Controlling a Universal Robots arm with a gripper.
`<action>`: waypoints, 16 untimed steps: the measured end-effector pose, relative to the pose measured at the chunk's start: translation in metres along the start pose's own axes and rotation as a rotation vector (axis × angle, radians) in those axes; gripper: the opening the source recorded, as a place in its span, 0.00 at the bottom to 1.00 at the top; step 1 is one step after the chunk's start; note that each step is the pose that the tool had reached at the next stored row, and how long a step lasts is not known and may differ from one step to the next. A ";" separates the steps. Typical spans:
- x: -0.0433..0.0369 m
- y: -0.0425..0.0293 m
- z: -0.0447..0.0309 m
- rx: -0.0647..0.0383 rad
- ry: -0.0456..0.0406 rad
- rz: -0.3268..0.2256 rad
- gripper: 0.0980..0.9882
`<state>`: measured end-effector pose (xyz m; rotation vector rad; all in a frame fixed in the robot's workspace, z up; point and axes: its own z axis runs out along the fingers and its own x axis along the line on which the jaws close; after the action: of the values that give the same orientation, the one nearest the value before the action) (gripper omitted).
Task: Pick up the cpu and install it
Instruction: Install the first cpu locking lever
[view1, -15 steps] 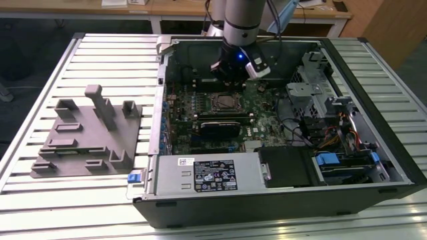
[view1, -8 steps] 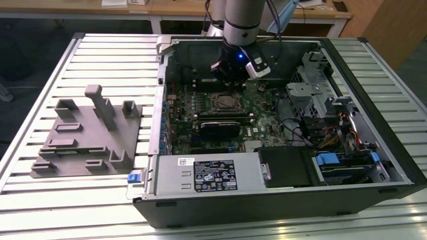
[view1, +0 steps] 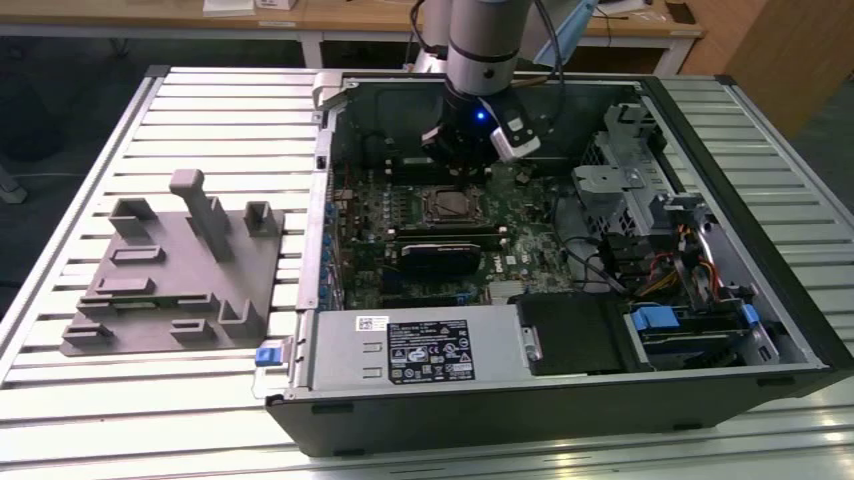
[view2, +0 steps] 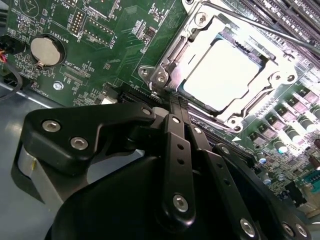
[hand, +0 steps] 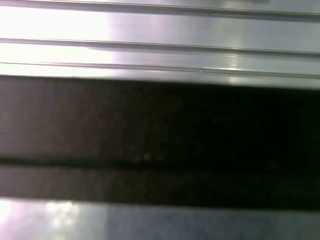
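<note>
Hovering low inside the open computer case (view1: 787, 300), the gripper (view2: 172, 102) points at the near corner of the socket frame (view2: 165, 65). Its black fingers (view2: 176, 130) look clenched tip to tip with nothing between them. Just beyond the tips, the cpu (view2: 227, 75) lies flat in the socket, its silvery top plate glaring under the light and the metal frame bordering it on all sides. I cannot tell whether the thin retaining lever (view2: 260, 27) along the far side is latched. In the exterior view the arm comes down from above over the same socket, near the middle of the green motherboard (view2: 110, 45), which also carries a round coin cell (view2: 45, 51). Judging by this, the chip is already placed and the work is at the seating or securing stage. Whatever remains calls for small, straight moves that do not knock the chip or the frame. Off to the exterior view's left, a grey plastic tray (view1: 174, 270) with upright posts sits on the slatted table (view1: 67, 230). A white printed label (view1: 427, 350) sits on the power supply, and the board carries fine white lettering, too small to make out.
</note>
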<state>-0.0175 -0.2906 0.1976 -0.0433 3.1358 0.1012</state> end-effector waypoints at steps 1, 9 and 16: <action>0.0000 0.0000 0.0005 0.000 -0.0001 0.000 0.01; -0.0002 0.0006 -0.0038 -0.001 -0.0012 0.000 0.01; -0.0002 0.0005 -0.0043 0.002 -0.0005 0.000 0.01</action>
<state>-0.0173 -0.2904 0.2020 -0.0435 3.1353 0.0977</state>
